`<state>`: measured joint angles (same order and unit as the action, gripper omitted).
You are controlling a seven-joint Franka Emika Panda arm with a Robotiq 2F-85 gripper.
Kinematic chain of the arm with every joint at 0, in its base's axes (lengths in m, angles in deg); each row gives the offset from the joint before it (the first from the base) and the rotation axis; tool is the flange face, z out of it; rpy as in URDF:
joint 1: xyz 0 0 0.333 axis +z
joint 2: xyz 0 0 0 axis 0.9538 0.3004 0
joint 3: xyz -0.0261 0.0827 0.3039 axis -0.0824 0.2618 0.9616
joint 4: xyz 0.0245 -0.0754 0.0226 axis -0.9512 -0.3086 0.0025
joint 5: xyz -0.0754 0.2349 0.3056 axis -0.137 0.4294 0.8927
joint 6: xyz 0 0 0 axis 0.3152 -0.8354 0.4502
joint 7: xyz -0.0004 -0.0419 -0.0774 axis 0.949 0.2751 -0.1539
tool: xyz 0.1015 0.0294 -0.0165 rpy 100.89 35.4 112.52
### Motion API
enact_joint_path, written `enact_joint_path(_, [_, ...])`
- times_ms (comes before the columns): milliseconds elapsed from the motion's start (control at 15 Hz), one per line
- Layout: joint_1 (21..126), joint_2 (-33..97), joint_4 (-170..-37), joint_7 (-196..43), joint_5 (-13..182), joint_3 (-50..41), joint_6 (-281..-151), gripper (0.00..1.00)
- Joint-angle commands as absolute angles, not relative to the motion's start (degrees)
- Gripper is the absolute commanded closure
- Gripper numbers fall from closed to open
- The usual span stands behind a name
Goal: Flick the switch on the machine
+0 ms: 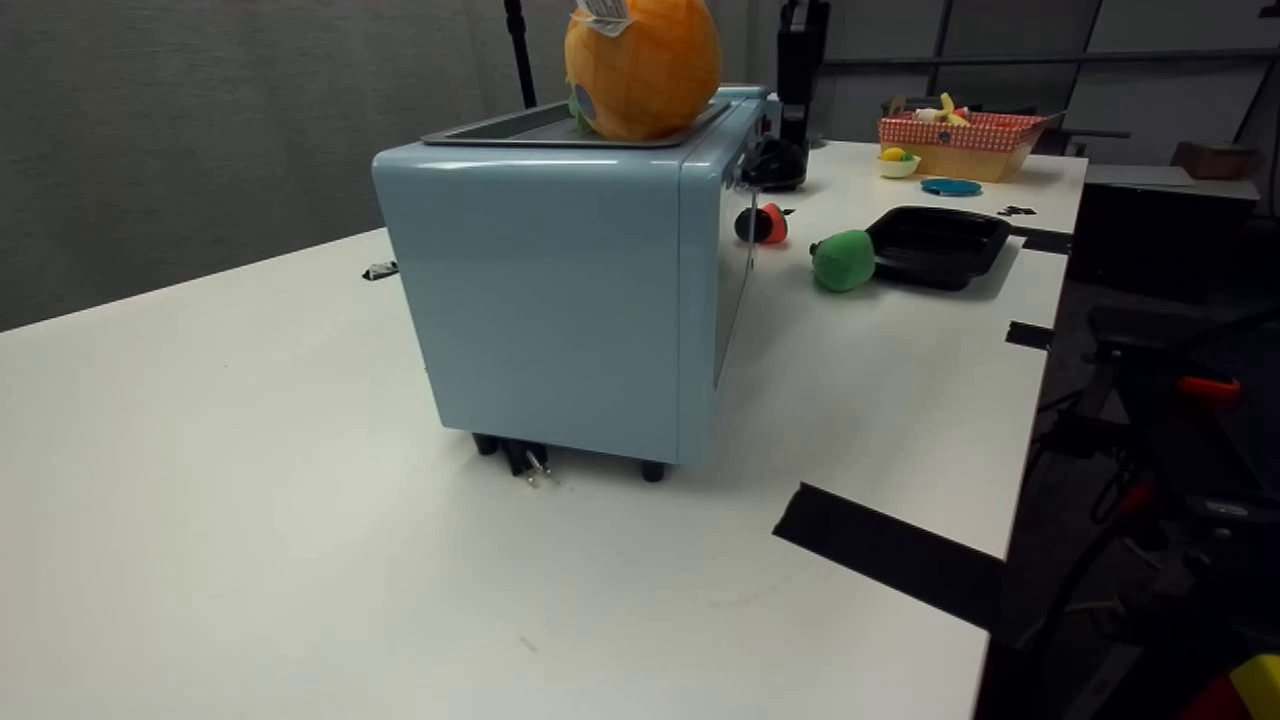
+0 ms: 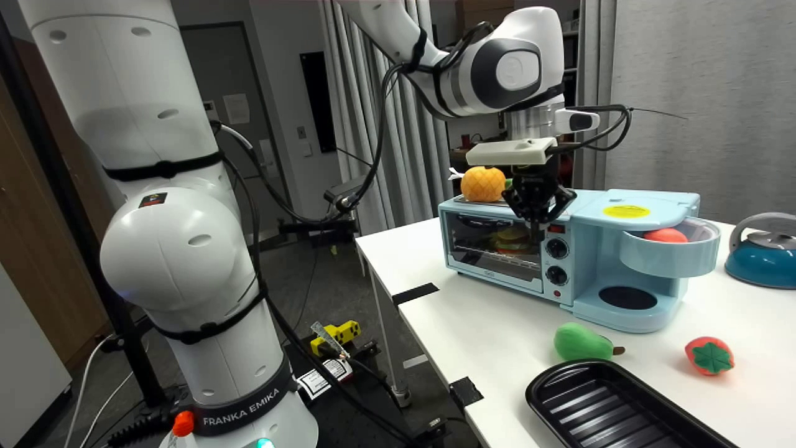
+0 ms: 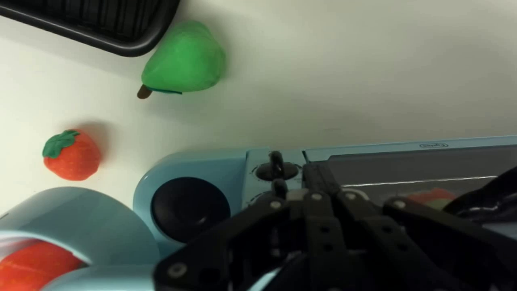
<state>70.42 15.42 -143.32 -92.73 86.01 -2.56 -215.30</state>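
Note:
The machine is a light blue boxy appliance, seen end-on in an exterior view point(image 1: 540, 290) and from its front in an exterior view point(image 2: 594, 267). Its front panel has a red switch point(image 2: 556, 229) above two black knobs point(image 2: 557, 248). My gripper point(image 2: 536, 231) points down at the panel's upper left, beside the red switch and in front of the oven window's right edge. In the wrist view the fingertips point(image 3: 319, 176) are together with nothing between them, right of a knob point(image 3: 277, 171). The red switch is hidden there. I cannot tell whether the fingertips touch the machine.
An orange plush pineapple point(image 2: 483, 185) sits on the machine's top. The round blue holder point(image 2: 668, 258) juts out at its right. A green pear point(image 2: 578, 341), a red strawberry point(image 2: 701, 356) and a black pan point(image 2: 536, 393) lie in front. A teal kettle point(image 2: 762, 261) stands beyond.

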Motion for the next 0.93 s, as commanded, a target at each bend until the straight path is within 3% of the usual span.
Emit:
enact_joint_path(0, [70.2,14.4,-143.2,-92.7,84.3,-2.9,-213.3,1.0])
enact_joint_path(867, [69.9,16.5,-141.5,-93.2,85.0,-3.5,-218.5,1.0])
